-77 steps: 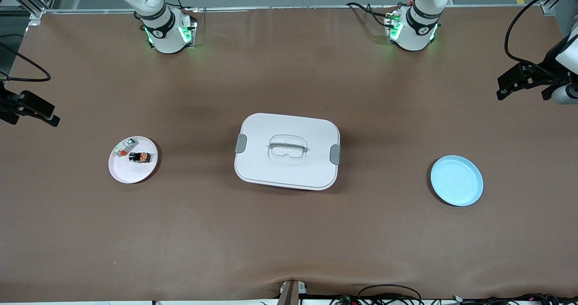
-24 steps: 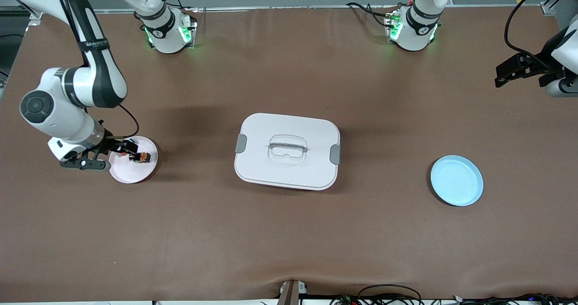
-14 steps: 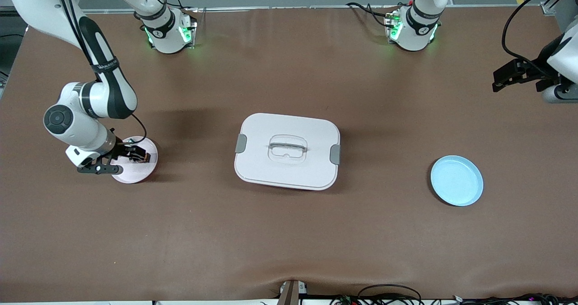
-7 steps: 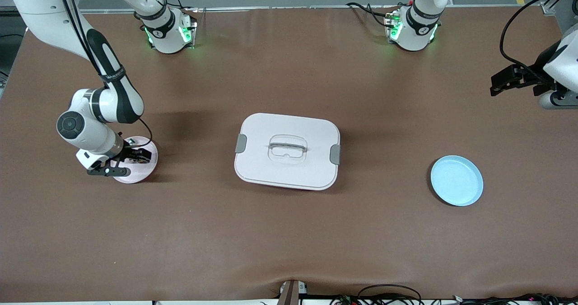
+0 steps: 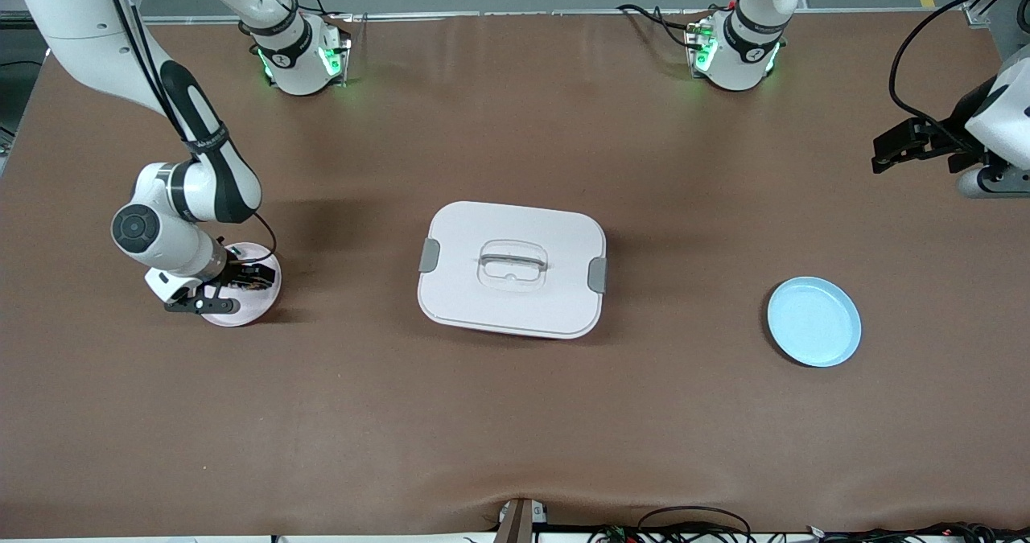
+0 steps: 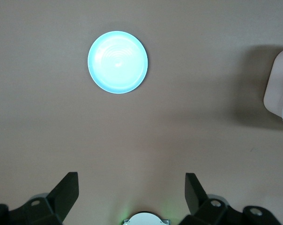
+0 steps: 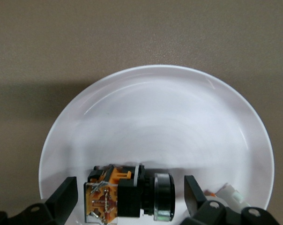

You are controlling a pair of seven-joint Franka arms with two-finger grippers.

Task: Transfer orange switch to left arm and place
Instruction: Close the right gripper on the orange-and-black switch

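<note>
1. The orange switch (image 7: 127, 197) lies on its side in a white plate (image 7: 169, 126), close to that plate's rim, between the spread fingers of the right gripper (image 7: 127, 199), which touch nothing.
2. A small whitish component (image 7: 226, 193) lies just beside the switch on the same plate.
3. The white plate (image 5: 261, 290) sits toward the right arm's end of the desk, and the right gripper (image 5: 229, 285) is low over it, the arm bent sharply at the elbow with its wrist pointing down.
4. The box (image 5: 512, 268) stands mid-desk, lid on, clear of both arms.
5. A blue plate (image 5: 813, 322) lies toward the left arm's end.
6. The left gripper (image 5: 905, 145) hangs high by that end's edge, fingers wide, holding nothing; its wrist view looks down on the blue plate (image 6: 117, 62).
</note>
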